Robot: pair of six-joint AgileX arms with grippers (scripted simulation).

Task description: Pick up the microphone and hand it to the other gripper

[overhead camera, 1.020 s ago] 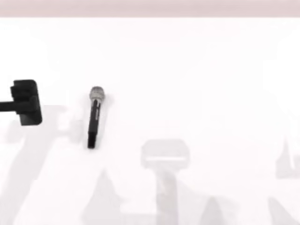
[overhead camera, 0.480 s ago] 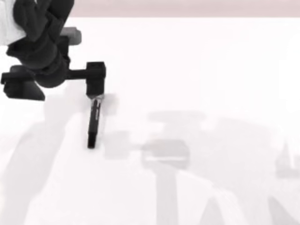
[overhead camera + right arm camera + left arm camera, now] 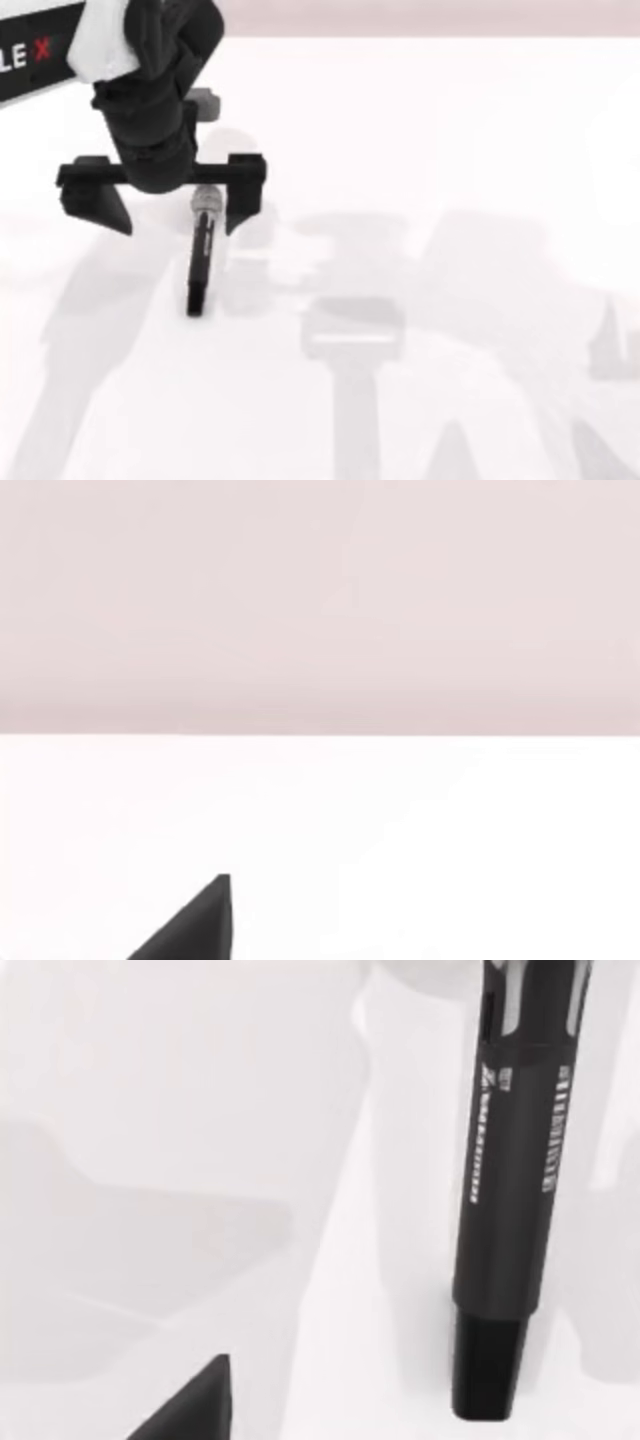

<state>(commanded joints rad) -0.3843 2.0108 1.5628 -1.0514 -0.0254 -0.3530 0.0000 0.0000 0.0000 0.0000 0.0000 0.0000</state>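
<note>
The left gripper [image 3: 170, 205] hangs wide open over the table's [image 3: 450, 150] left side, gripping nothing. The microphone [image 3: 200, 255] lies flat, its mesh head between the fingers, handle pointing toward the near edge. The right gripper [image 3: 195, 925] shows one fingertip; its jaws' spread cannot be told.

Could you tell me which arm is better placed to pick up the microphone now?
The left. Its hand hangs open over the microphone, fingers on either side of the grey head, on the table's left. The right hand shows only a fingertip in its wrist view, with no microphone near.

One microphone [image 3: 201, 250], one table [image 3: 450, 150], one left gripper [image 3: 165, 205]
</note>
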